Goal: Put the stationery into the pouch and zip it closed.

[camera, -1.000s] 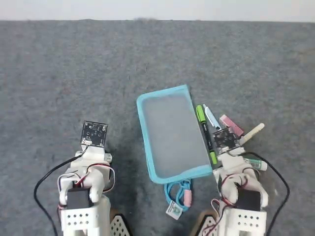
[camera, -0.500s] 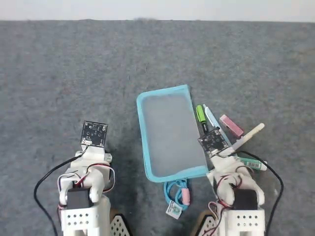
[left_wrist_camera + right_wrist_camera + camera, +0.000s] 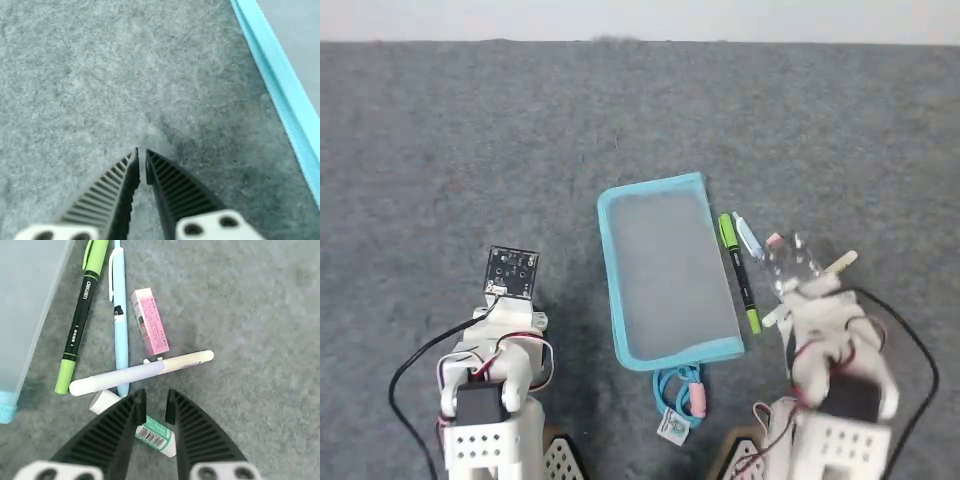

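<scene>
Part of white-green tube (image 3: pixel 154 434) lies hidden beneath right hand (image 3: pixel 155 395).

Looks like a robotics lab bench rather than a home desk. The table is covered in a grey felt mat (image 3: pixel 520 150), with a bare pale wall (image 3: pixel 640 18) behind. Two white hobby-grade arms sit side by side at the near edge, left arm (image 3: pixel 495 400) and right arm (image 3: pixel 835 390), with black cable (image 3: pixel 412 368) running loose. A pouch (image 3: pixel 670 275) lies between them.

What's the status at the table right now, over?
Left gripper shut, empty, beside translucent blue zip pouch. Right gripper open over green-and-white stick. Green highlighter, pale blue pen, pink eraser, white marker lie outside pouch. Nothing blocking.
</scene>
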### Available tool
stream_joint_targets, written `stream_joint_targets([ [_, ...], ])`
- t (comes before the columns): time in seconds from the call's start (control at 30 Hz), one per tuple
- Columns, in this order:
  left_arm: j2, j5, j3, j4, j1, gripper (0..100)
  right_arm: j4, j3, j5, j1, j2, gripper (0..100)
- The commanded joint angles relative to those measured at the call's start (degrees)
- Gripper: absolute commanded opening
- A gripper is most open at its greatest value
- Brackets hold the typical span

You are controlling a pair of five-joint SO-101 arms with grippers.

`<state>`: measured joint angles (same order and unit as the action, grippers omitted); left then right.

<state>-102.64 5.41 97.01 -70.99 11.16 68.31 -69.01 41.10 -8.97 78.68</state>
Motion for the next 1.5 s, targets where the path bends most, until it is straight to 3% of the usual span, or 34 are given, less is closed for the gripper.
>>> stream_joint_targets([
  [0.0, 0.3, 0.7, -0.3, -0.3, 0.4, 2, -2.7, 12.7, 0.3, 0.8, -22.6, 9.1],
  [0.2, 0.3, 0.7, -0.3, -0.3, 0.4, 2, 1.8, 29.8, 11.0, 2.9, -50.4, 9.1],
  [0.3, 0.3, 0.7, -0.3, -0.3, 0.4, 2, 4.4, 34.5, 19.8, 2.9, -58.4, 9.3],
  [0.53, 0.3, 0.7, -0.3, -0.3, 0.4, 2, 7.2, 35.4, 38.8, 2.6, -63.2, 24.3],
  [0.7, 0.3, 0.7, -0.3, -0.3, 0.4, 2, 2.5, 31.3, 47.0, 3.6, -63.5, 25.4],
  [0.93, 0.3, 0.7, -0.3, -0.3, 0.4, 2, -2.9, 24.7, 47.5, 5.1, -62.6, 25.2],
  [1.03, 0.3, 0.7, -0.3, -0.3, 0.4, 2, 0.3, 24.4, 43.7, 2.1, -60.3, 25.2],
  [1.27, 0.3, 0.7, -0.3, -0.3, 0.4, 2, 2.7, 20.7, 43.7, -6.3, -50.3, 25.2],
  [1.47, 0.3, 0.7, -0.3, -0.3, 0.4, 2, -4.0, 10.1, 43.3, -6.8, -49.4, 25.2],
])
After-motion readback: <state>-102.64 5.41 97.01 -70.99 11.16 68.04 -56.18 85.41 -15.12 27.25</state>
